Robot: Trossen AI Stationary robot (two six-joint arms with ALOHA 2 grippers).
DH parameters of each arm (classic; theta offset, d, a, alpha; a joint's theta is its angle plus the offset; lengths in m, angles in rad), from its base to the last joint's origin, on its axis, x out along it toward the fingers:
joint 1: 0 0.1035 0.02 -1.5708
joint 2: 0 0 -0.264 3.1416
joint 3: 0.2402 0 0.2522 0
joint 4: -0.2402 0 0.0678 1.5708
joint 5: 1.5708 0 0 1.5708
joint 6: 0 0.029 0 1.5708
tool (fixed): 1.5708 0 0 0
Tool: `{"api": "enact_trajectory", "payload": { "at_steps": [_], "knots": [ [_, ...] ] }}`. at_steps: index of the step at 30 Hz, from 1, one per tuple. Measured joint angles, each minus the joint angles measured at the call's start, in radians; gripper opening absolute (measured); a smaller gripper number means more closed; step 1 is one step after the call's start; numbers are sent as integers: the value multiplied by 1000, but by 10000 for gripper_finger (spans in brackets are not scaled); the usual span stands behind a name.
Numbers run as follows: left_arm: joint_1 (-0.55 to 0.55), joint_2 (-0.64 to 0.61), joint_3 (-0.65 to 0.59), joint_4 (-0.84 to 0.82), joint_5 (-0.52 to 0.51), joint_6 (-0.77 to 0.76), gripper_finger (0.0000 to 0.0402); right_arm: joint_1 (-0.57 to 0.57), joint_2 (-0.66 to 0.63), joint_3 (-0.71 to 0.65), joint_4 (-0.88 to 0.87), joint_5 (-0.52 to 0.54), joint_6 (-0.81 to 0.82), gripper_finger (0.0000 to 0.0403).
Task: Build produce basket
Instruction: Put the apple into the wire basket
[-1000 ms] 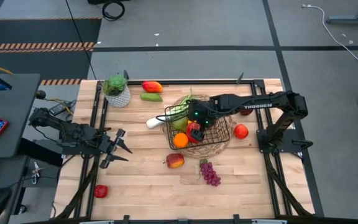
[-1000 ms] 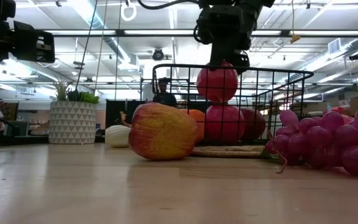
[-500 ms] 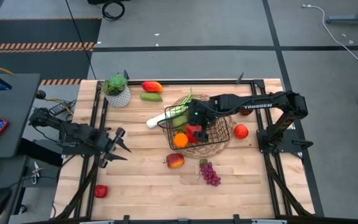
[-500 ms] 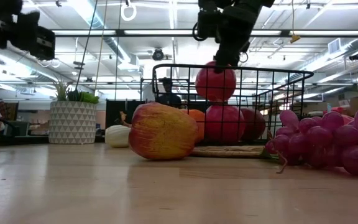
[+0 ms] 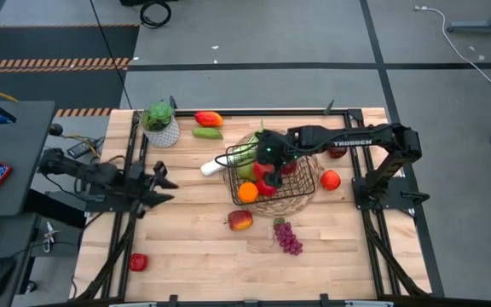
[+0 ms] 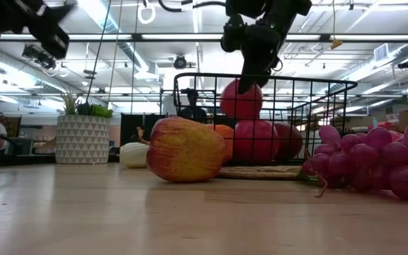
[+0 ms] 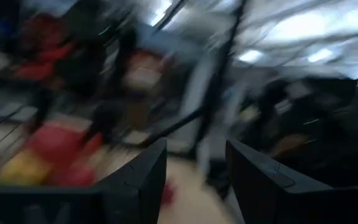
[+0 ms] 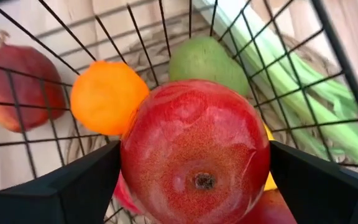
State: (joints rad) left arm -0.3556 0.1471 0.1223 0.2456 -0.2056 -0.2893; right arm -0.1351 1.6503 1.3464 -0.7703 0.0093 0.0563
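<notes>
The black wire basket (image 5: 301,183) stands on a round woven mat at mid-table. It holds an orange (image 8: 107,96), a green pear (image 8: 207,62), red apples, and a leek (image 8: 303,87) whose white end sticks out over the rim. My right gripper (image 8: 194,162) hangs over the basket, slanting down and open, one finger on either side of a red apple (image 8: 194,155). That apple sits on top of the pile (image 6: 241,99). My left gripper (image 5: 156,181) is raised at the table's left edge, open, with nothing between its fingers (image 7: 194,174). My right gripper has its fingers (image 8: 86,177) close against the two sides of the top red apple, coming from above. I cannot tell whether they touch it. The apple rests on another red apple (image 6: 257,138) inside the basket.
Outside the basket lie a red-yellow apple (image 5: 240,221), purple grapes (image 5: 289,237), a red apple (image 5: 330,180), a small red piece (image 5: 138,262), and a red-yellow (image 5: 209,118) and a green piece (image 5: 207,133) by the white plant pot (image 5: 160,124). A person shows behind the table.
My left gripper has risen and rolled at the table's left edge. My right gripper has rolled over the basket, and the top red apple has sunk a little onto the pile.
</notes>
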Motion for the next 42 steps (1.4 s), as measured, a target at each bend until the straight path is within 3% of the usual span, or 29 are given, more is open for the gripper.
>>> {"api": "enact_trajectory", "payload": {
  "at_steps": [3, 8, 15, 18, 22, 33, 42],
  "knots": [
    [33, 112, 79, -115, -87, -36, 172, -8, 0, -28, 14, 0, 1, 400],
    [103, 329, 206, -106, -134, 2, 172, -15, 0, -68, 46, -1, 10, 400],
    [197, 623, 331, -108, -135, 12, 172, -11, 0, -79, 93, -2, 37, 400],
    [215, 705, 362, -66, -135, 12, 172, -1, 0, -75, 105, -2, 8, 400],
    [260, 815, 402, 115, -137, -25, 172, 12, -9, -75, 123, -2, -9, 400],
    [358, 1094, 525, 174, -138, -67, 172, 40, -144, -73, 135, -2, -15, 400],
    [366, 1351, 754, 210, -59, -25, 172, 86, -164, -73, 82, -2, 10, 400]
  ]
}}
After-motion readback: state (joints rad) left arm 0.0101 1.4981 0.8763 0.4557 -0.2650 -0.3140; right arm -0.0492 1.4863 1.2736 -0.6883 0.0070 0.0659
